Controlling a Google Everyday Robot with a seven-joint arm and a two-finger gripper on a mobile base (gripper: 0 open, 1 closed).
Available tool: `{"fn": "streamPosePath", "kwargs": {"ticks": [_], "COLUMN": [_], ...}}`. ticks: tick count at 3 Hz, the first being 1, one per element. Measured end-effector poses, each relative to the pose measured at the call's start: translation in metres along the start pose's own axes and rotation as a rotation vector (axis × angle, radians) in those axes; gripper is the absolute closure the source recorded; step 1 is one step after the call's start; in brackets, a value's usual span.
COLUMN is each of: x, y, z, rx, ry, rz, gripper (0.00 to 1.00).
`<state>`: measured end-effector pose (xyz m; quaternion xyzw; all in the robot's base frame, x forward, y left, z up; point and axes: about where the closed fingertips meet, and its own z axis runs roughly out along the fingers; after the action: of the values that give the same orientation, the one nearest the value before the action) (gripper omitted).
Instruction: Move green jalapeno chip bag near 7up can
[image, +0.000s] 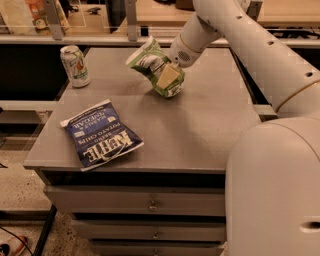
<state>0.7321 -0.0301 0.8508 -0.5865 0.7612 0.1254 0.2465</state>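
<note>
The green jalapeno chip bag (150, 65) is a crinkled light-green bag with a white and dark label, held tilted just above the grey tabletop (200, 125) near its back middle. My gripper (169, 76) is shut on the bag, one pale finger pad across its right side. The arm reaches in from the upper right. The 7up can (75, 66) stands upright at the table's back left corner, well to the left of the bag and apart from it.
A flat dark-blue Kettle chip bag (101, 134) lies at the table's front left. Drawers (150, 204) run under the tabletop. A shelf rail and posts (131, 22) stand behind the table. My white base (272, 190) fills the lower right.
</note>
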Motion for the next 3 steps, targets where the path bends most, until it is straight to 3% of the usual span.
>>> {"fn": "streamPosePath", "kwargs": {"ticks": [3], "x": [-0.047], "y": [-0.005], "z": [-0.002], "rx": [-0.021], "ry": [-0.175], "rz": [-0.049], "gripper": [1.00]}}
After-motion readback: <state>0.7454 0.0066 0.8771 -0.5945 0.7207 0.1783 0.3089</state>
